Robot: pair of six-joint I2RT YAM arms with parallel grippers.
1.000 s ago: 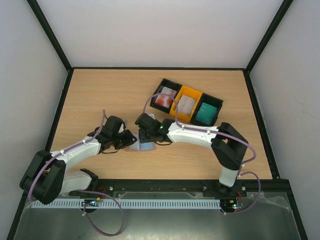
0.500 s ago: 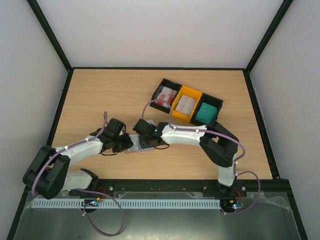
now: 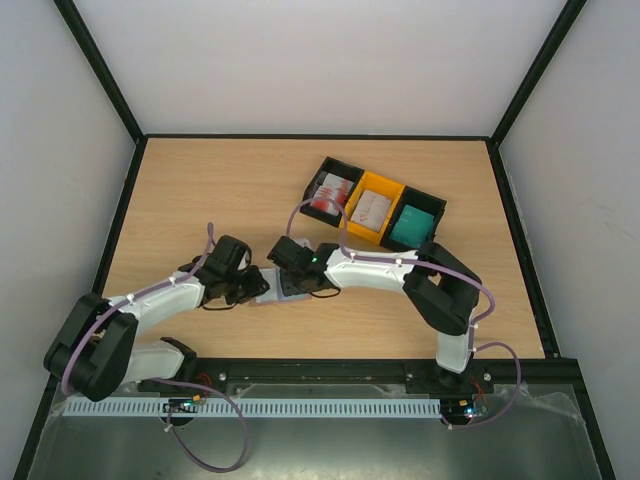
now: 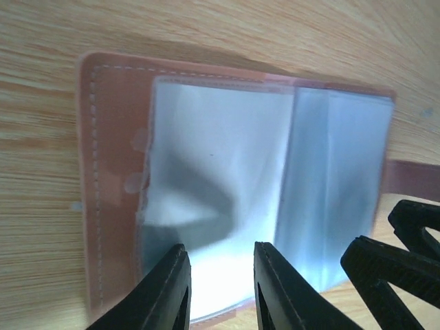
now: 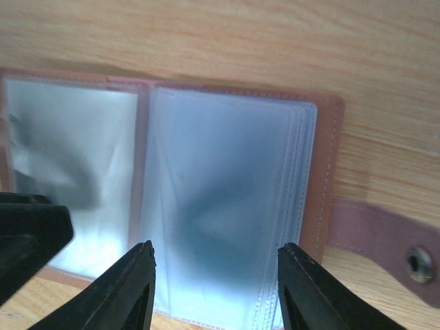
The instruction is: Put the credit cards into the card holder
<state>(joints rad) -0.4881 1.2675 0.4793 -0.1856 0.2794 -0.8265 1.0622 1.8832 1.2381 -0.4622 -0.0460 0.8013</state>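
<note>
Right arm now folded closer in, right tool (image 5: 217,249) lowered slightly. Card holder (image 5: 227,192) lies open on surface (image 3: 200,190) between both tools. Left tool: jaws slightly apart over strapless half. Right tool: jaws about half apart over strap (image 5: 378,237) half, clamping nothing. Credit cards (image 3: 328,192) in trays (image 3: 385,182), well apart.
</note>
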